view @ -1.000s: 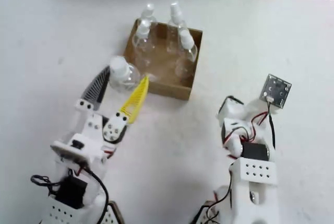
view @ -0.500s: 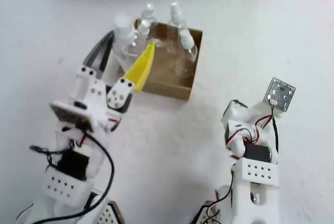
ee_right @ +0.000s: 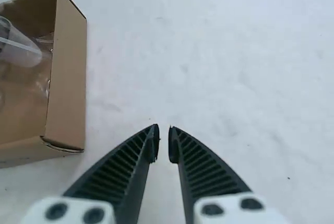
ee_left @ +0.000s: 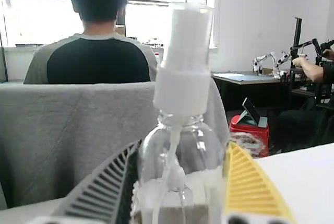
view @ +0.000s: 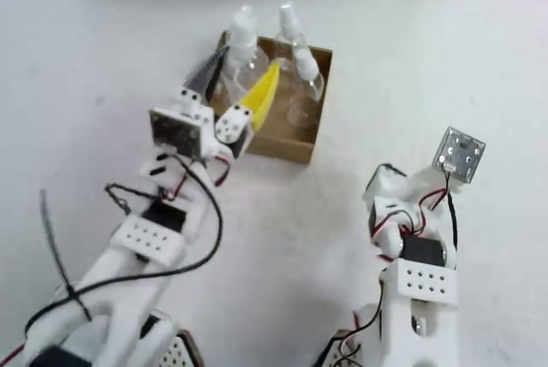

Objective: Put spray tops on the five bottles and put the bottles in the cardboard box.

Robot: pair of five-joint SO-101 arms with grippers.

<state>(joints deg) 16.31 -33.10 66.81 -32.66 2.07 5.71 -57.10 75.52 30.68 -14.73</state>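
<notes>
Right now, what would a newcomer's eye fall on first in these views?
The left tool, one finger yellow and one black, shut on a clear bottle with a white spray top, over a corner of the cardboard box. More capped bottles stand in that box; the right tool rests shut over the table.

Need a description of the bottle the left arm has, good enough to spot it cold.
Find the open cardboard box toward the far side of the table, with clear spray-topped bottles standing in it. At the box's left side one bottle sits between the black and yellow fingers of the left gripper; it alone is gripped.
</notes>
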